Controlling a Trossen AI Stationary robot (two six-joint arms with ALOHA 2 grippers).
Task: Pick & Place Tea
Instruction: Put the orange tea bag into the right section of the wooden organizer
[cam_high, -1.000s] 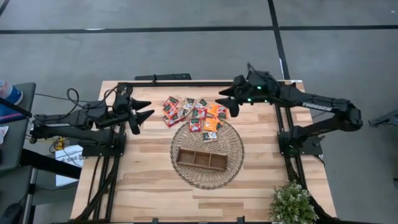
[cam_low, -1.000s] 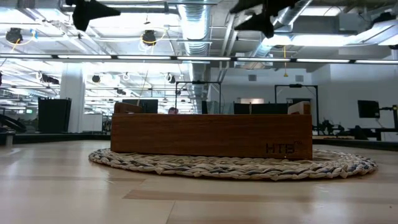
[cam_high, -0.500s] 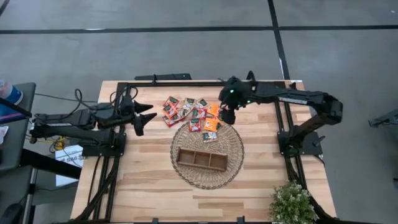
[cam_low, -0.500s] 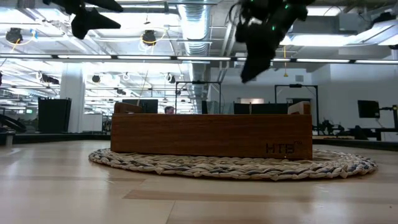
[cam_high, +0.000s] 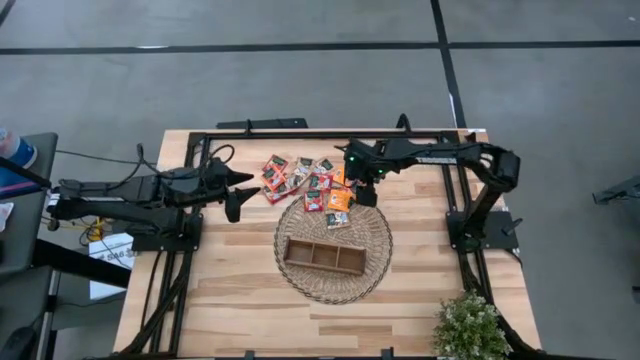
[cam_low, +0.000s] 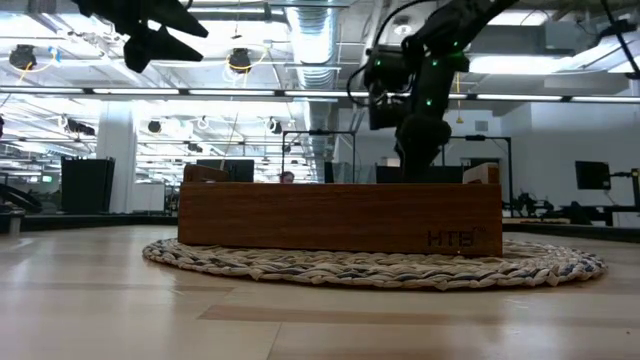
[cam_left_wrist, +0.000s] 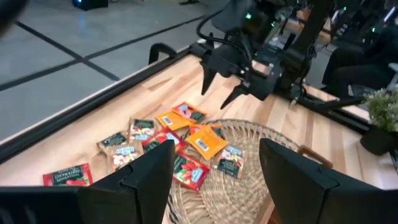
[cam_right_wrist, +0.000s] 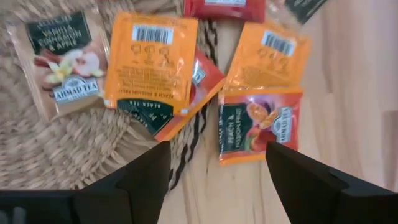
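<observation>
— From above, where is your right tool (cam_high: 362, 186)?

— Over the tea (cam_high: 312, 181) lying on the counter (cam_high: 240, 270) at the basket (cam_high: 380, 262) edge. I judge this the approach; next I must descend.

— At the right wrist?

— My fingers (cam_right_wrist: 146, 180) are spread, an orange sachet (cam_right_wrist: 260, 130) between them. My left tool (cam_high: 237, 192) waits spread beside.

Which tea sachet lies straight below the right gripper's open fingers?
The peach sachet, orange-edged with a red picture face, flat on bare wood beside the wicker mat; the right gripper is centred nearest it.
</observation>
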